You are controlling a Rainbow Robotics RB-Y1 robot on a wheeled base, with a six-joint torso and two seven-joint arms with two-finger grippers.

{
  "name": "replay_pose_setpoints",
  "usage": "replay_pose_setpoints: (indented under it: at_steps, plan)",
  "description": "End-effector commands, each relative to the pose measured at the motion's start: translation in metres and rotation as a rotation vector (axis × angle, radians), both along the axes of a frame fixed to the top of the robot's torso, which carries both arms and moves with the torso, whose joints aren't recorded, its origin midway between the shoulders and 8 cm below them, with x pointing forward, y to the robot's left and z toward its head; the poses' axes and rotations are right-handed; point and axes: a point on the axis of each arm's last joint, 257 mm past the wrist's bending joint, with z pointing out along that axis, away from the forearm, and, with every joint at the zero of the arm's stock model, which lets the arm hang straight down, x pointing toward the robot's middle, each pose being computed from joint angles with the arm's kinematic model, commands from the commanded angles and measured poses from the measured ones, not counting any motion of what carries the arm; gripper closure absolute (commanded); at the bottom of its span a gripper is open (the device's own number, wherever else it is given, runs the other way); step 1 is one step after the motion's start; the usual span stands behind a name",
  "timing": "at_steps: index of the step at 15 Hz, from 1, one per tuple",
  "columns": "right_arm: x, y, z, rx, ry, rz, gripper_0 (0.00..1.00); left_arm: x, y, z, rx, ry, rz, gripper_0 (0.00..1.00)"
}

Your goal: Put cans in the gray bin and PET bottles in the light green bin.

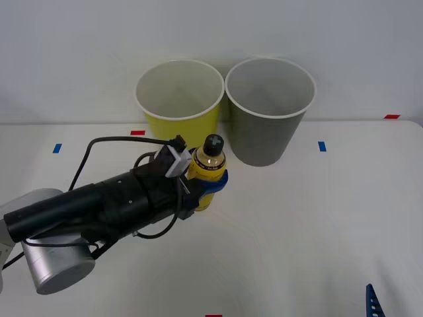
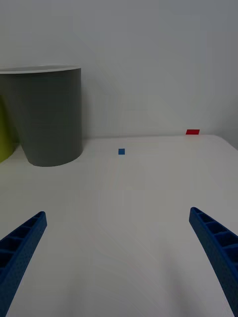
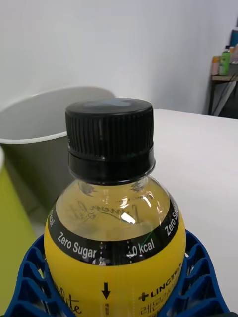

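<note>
Front view: white table (image 1: 317, 224) with two bins side by side at the far edge against a pale wall, light green bin (image 1: 179, 99) on the robot's left, gray bin (image 1: 269, 109) on its right, rims nearly touching. Small tape marks on the table: blue (image 1: 57, 148) and red (image 1: 137, 133) left of the bins, blue (image 1: 322, 146) and red (image 1: 392, 116) right of them. Left arm reaches in from the lower left, black cable looped over the wrist. Left gripper (image 1: 210, 185) sits just in front of the green bin, jaws closed round the middle of the PET bottle (image 1: 208, 168). Bottle upright, long axis vertical, black cap on top, yellow label facing the camera. Its base is clear of the table. Bottle lies near the green bin's front wall, gray bin off to its right. Nothing between bottle and bins.

Left wrist view: blue ribbed fingers (image 3: 29, 282) cup the yellow label on both sides, cap straight up, gray bin rim behind.

Right gripper (image 2: 116, 257) low over the table at the near right, jaws wide apart, holding nothing, gray bin ahead of it.
</note>
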Motion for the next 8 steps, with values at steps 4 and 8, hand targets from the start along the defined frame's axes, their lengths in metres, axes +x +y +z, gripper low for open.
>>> replay_pose_setpoints:
  at_steps: [4, 8]
  plan:
    - [0.0, 0.0, 0.0, 0.0, 0.0, 0.0, 0.0, -0.016, 0.057, 0.047, 0.007, 0.091, 0.157, 1.0]
    - [0.0, 0.0, 0.0, 0.0, 0.0, 0.0, 0.0, -0.015, 0.089, 0.082, 0.046, 0.068, 0.187, 1.0]
